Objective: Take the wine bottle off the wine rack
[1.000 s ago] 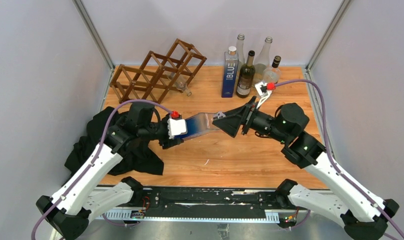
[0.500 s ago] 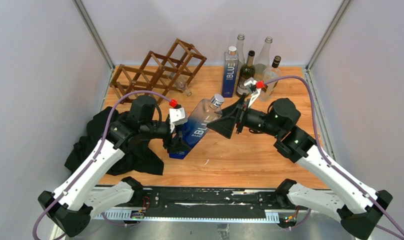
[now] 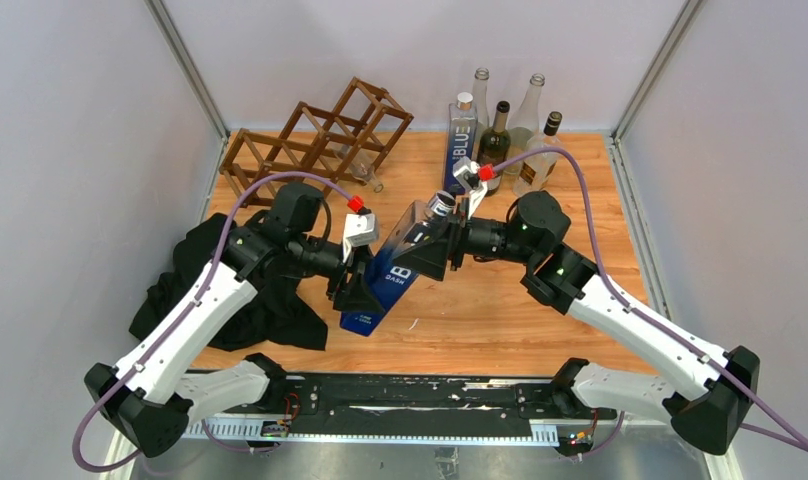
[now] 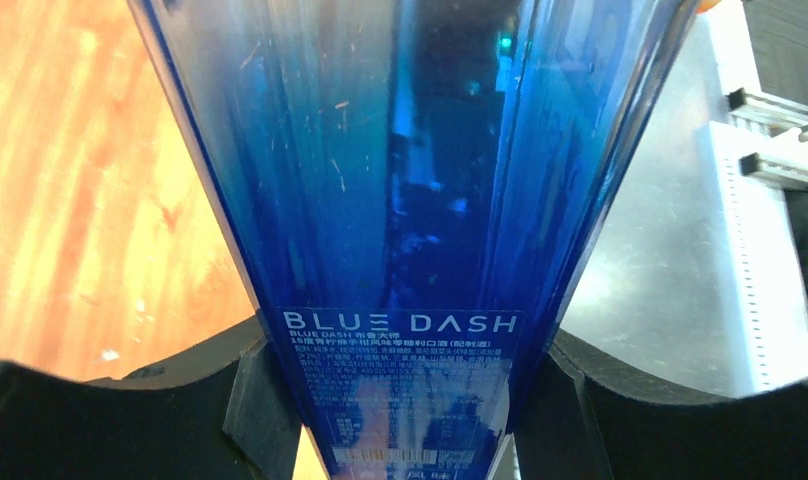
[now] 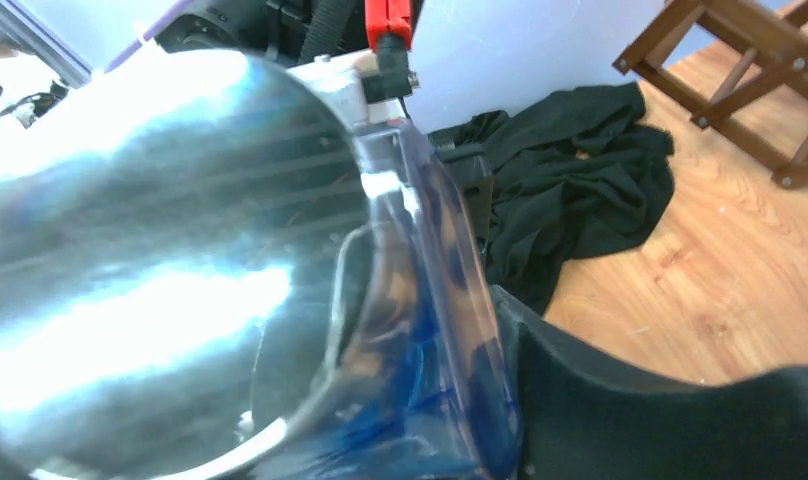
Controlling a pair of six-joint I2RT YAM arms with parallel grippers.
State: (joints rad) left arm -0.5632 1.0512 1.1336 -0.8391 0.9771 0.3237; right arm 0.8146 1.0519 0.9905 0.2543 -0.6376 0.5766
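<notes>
**Blue wine bottle (image 3: 395, 272) tilted between both arms**

Left gripper (image 3: 360, 290) is clamped on the lower body of the blue wine bottle, centre of the top view, with its silver cap (image 3: 441, 205) pointing upper right. Right gripper (image 3: 432, 245) sits around the neck end; gripping or loose, cannot tell. Wine rack (image 3: 315, 140) stands upper left, well apart.

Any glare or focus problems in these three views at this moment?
Right wrist view: the silver cap of the blue bottle fills the left, blown out by glare and blurred; the black cloth behind is sharper. Left wrist view: the label is crisp, the wooden table behind soft. Top external view: evenly lit, sharp.
</notes>
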